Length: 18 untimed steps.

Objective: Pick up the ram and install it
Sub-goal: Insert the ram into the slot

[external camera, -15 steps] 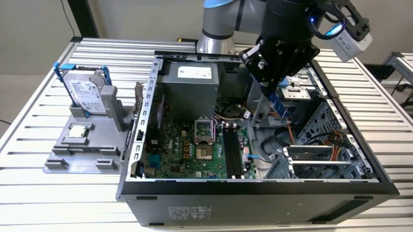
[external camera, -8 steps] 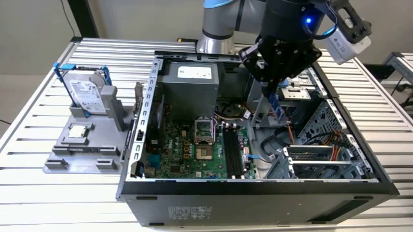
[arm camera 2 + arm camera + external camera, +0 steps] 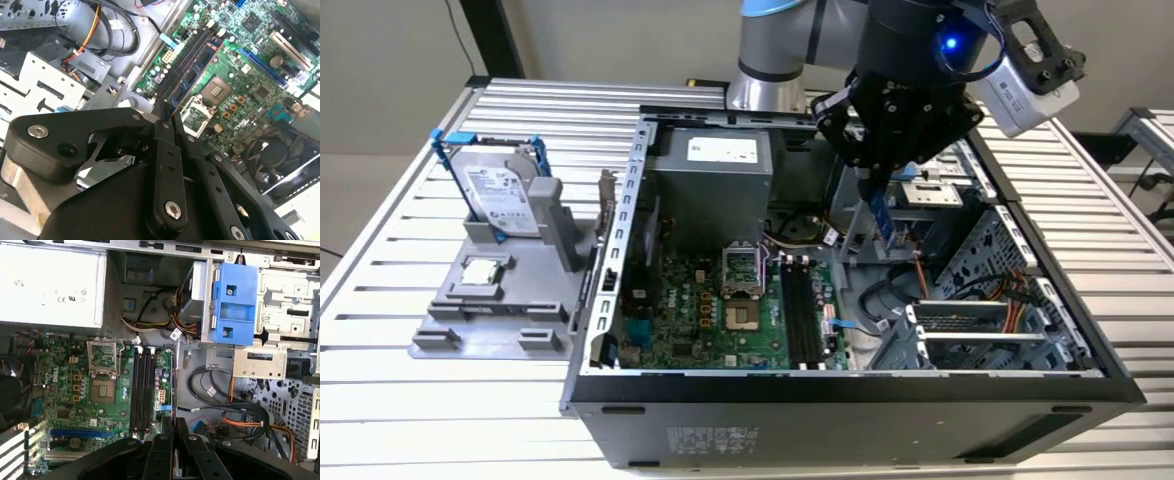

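My gripper (image 3: pixel 881 175) hangs over the open computer case (image 3: pixel 854 385), shut on the ram (image 3: pixel 883 215), a thin blue stick that points down from the fingers. In the second wrist view the ram (image 3: pixel 197 75) runs out from the gripper (image 3: pixel 167 117) towards the motherboard, roughly parallel to the black memory slots (image 3: pixel 182 62). In the first wrist view the ram (image 3: pixel 173 390) shows edge-on ahead of the gripper (image 3: pixel 174 422), beside the slots (image 3: pixel 142 390). In the exterior view the ram is held beyond the board's right edge, behind and to the right of the slots (image 3: pixel 803 310).
A grey stand on the exterior view's left holds a hard drive in a blue frame (image 3: pixel 500 190) and a square silver processor (image 3: pixel 480 268). Inside the case are the power supply (image 3: pixel 714 175), processor socket (image 3: pixel 744 290), drive cage (image 3: pixel 987 330), a blue bracket (image 3: pixel 235 297) and loose cables (image 3: pixel 240 415).
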Each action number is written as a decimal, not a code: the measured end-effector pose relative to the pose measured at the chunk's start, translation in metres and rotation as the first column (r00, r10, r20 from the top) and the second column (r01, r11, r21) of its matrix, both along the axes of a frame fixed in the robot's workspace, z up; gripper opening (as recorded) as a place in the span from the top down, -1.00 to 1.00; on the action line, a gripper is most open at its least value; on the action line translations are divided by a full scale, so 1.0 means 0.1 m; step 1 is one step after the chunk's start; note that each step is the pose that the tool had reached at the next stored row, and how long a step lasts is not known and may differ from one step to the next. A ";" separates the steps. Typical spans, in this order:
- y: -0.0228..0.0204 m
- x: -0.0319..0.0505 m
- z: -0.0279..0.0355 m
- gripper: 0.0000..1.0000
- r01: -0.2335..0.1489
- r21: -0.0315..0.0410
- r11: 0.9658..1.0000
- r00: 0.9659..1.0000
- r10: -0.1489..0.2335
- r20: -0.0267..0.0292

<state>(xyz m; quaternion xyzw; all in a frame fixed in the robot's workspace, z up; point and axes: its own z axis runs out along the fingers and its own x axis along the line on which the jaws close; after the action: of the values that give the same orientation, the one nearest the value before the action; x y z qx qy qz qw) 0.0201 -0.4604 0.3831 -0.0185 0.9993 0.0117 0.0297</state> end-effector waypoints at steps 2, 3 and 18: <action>0.000 -0.005 0.000 1.00 0.008 0.016 1.000 1.000 -0.008 -0.002; 0.000 -0.006 0.000 1.00 0.018 0.022 1.000 1.000 -0.018 -0.002; 0.000 -0.002 -0.053 1.00 0.085 0.018 0.996 0.996 -0.085 -0.006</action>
<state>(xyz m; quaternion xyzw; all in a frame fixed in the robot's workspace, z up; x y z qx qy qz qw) 0.0200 -0.4604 0.3779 0.0242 0.9991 0.0198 0.0278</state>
